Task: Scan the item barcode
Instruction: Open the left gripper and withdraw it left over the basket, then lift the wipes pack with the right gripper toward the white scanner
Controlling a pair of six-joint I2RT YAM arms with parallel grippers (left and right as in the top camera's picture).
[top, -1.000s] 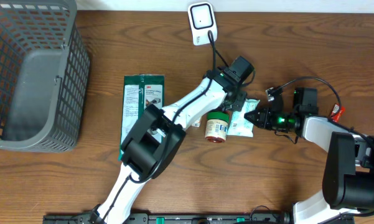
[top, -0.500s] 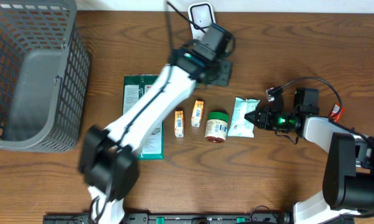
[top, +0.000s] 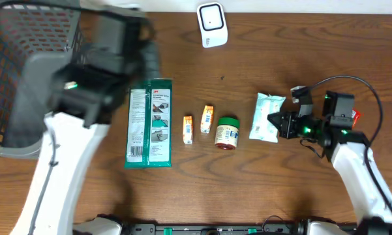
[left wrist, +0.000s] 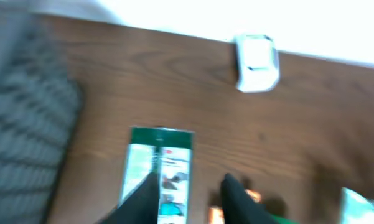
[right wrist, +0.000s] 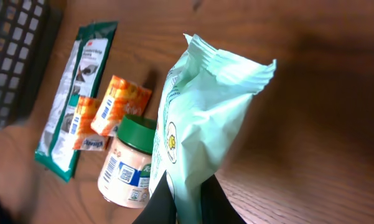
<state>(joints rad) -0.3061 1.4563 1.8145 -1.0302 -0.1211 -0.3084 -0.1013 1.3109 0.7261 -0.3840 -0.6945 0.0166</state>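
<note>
The item in hand is a pale green pouch (top: 266, 116), and my right gripper (top: 282, 124) is shut on its lower edge. In the right wrist view the pouch (right wrist: 205, 112) stands up between the two dark fingers of the gripper (right wrist: 188, 190), a little above the wood. The white barcode scanner (top: 211, 25) stands at the table's far edge; it shows in the left wrist view too (left wrist: 256, 62). My left arm (top: 85, 91) is a blur at the left. The left gripper (left wrist: 190, 180) is open and holds nothing, high above a flat green package (left wrist: 158, 168).
A grey basket (top: 32, 85) fills the far left. On the table lie the flat green package (top: 150, 123), two small orange packets (top: 188, 129) (top: 207, 119) and a green-lidded jar (top: 227, 132) just left of the pouch.
My left arm has swung from the pouch, past the scanner, to the left over the basket side, and its jaws have parted. The right gripper and pouch have shifted slightly right.
</note>
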